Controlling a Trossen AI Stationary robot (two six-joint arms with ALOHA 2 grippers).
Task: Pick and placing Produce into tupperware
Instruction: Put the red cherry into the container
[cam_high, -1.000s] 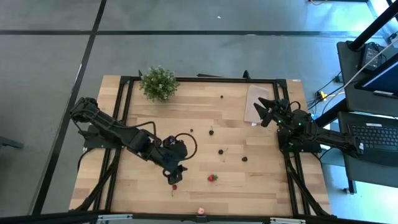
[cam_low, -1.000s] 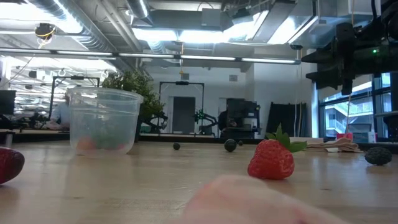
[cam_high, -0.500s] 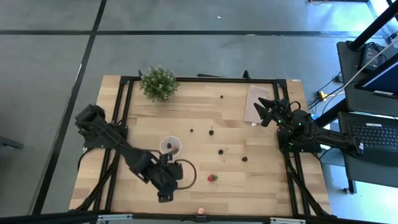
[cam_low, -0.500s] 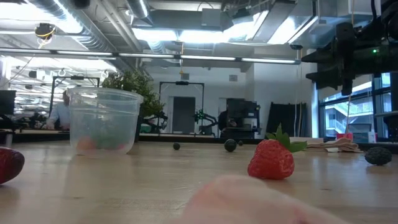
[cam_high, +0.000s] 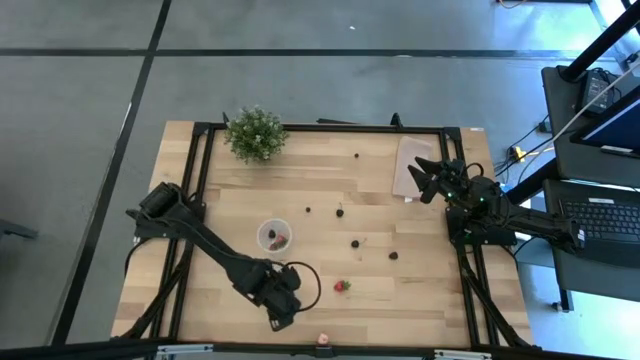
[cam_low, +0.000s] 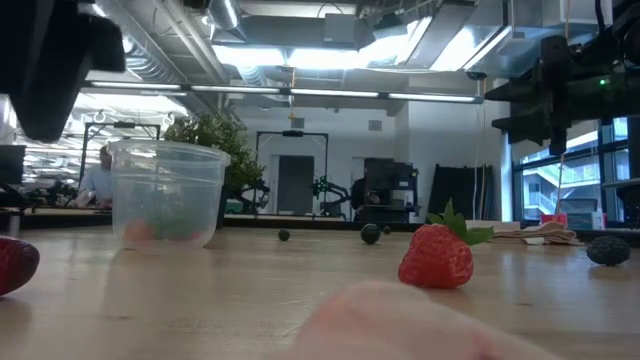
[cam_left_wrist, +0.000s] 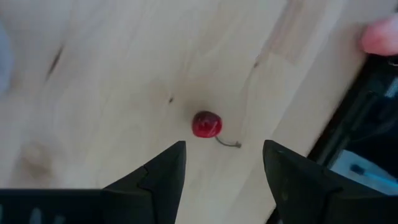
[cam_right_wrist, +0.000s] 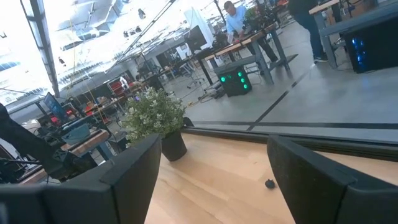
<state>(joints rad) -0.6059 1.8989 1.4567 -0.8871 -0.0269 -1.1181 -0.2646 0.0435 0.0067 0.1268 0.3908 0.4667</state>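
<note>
The tupperware, a small round translucent cup, stands on its base mid-table with a few fruits inside; the low view shows the tupperware upright. My left gripper hovers near the table's near edge, open. In its wrist view the left gripper has a red cherry with a thin stem lying on the wood just ahead of its two fingers, untouched. A red strawberry lies to the right of that gripper; the low view shows the strawberry too. My right gripper waits open at the table's right edge.
Dark berries lie scattered across the middle of the table. A potted plant stands at the far edge, and a beige sheet lies at the far right. A pink object sits at the near edge.
My left gripper has swung from beside the tupperware toward the table's near edge, uncovering the cup, and now hangs over the red cherry. Its arm has come into the low view at the upper left. The fruits and the cup have stayed put.
</note>
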